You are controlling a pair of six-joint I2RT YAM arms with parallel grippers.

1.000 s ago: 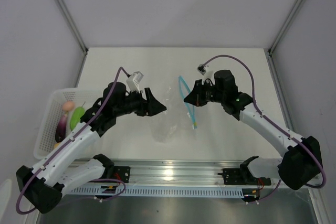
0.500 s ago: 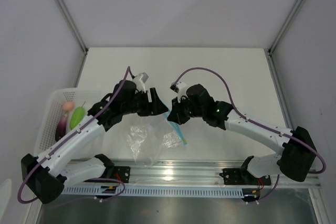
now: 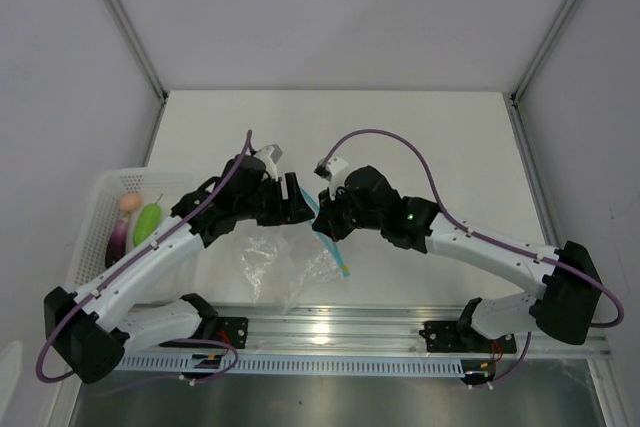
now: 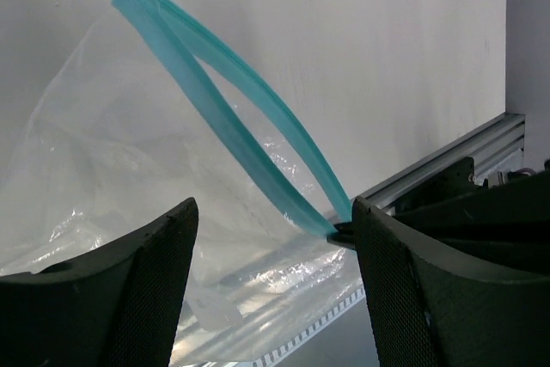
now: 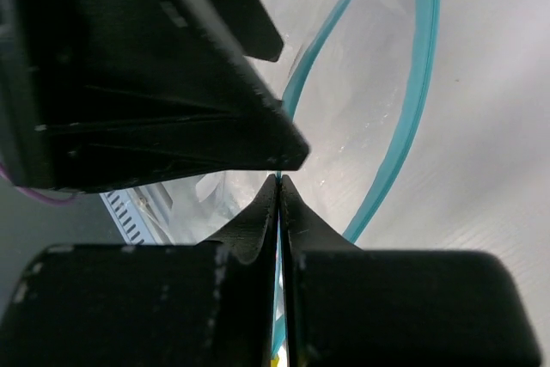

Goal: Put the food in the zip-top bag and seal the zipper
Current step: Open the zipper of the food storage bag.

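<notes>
The clear zip-top bag (image 3: 283,269) hangs crumpled between the two arms, its mouth gaping. Its teal zipper (image 4: 225,118) curves open in two strips. My right gripper (image 3: 323,221) is shut partway along one strip of the zipper (image 5: 414,100), and the strip shows between its pressed fingertips (image 5: 278,180). My left gripper (image 3: 303,204) faces it, almost touching, and is open. The bag's plastic (image 4: 103,186) lies in the gap between its fingers (image 4: 273,212) without being pinched. The food sits in the basket at the left: a green piece (image 3: 148,222), a pink one (image 3: 128,203) and a purple one (image 3: 117,242).
A white perforated basket (image 3: 88,247) stands at the table's left edge beside the left arm. The aluminium rail (image 3: 330,322) with both arm bases runs along the near edge, just under the hanging bag. Grey walls close in the table on three sides.
The right gripper has carried the bag by its zipper leftward and nearer, up to the left gripper. The left gripper has edged down. The bag now hangs lower, near the rail.
</notes>
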